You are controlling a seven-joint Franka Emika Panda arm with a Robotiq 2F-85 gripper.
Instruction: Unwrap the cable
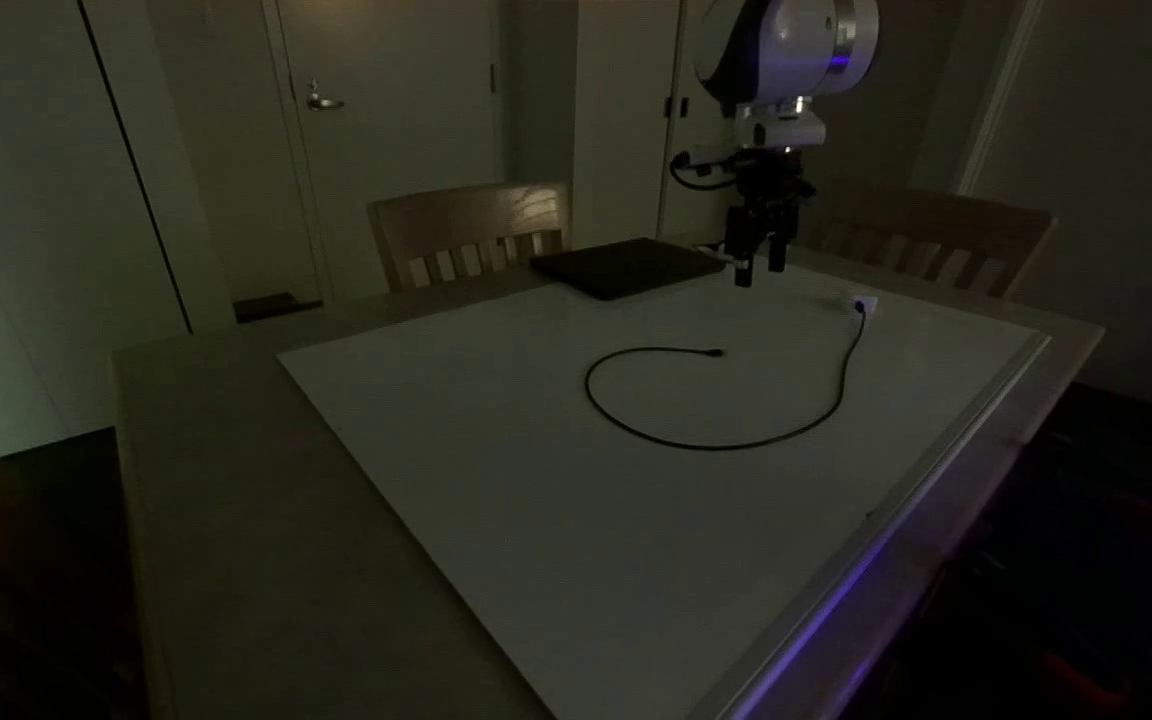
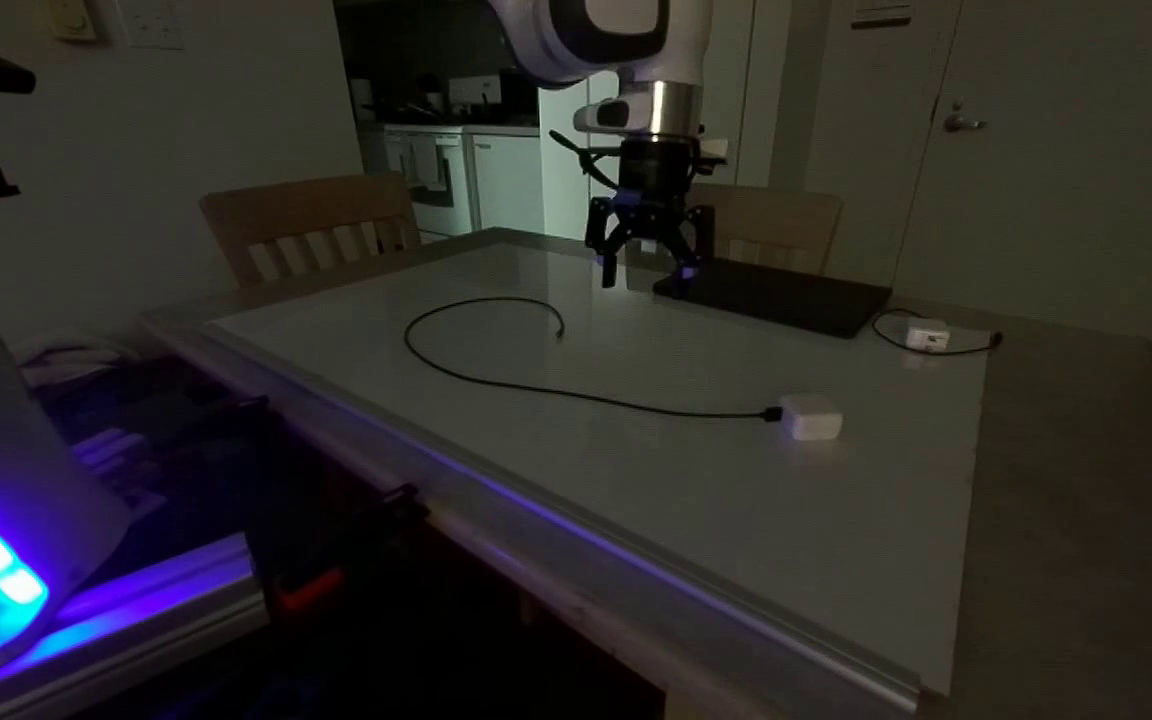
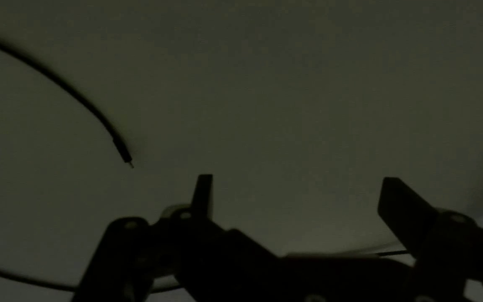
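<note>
Black cable [image 1: 716,448] lies on the white board [image 2: 696,490], one open curve — white plug [image 2: 810,418] on one end, other end loose on the board too. Gripper [image 3: 298,177] hangs over the board, jaws wide apart from where I stand. Flat black pad [image 2: 786,296] along the board's edge opposite its metal rail [image 2: 636,552]; white adapter [image 2: 926,334] with a short cord near that edge's corner.

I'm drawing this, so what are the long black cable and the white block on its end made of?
The long black cable looks rubbery or plastic-coated: smooth, dull, softly curving. The white block is probably hard plastic: boxy, smooth-sided; dim light leaves doubt.
</note>
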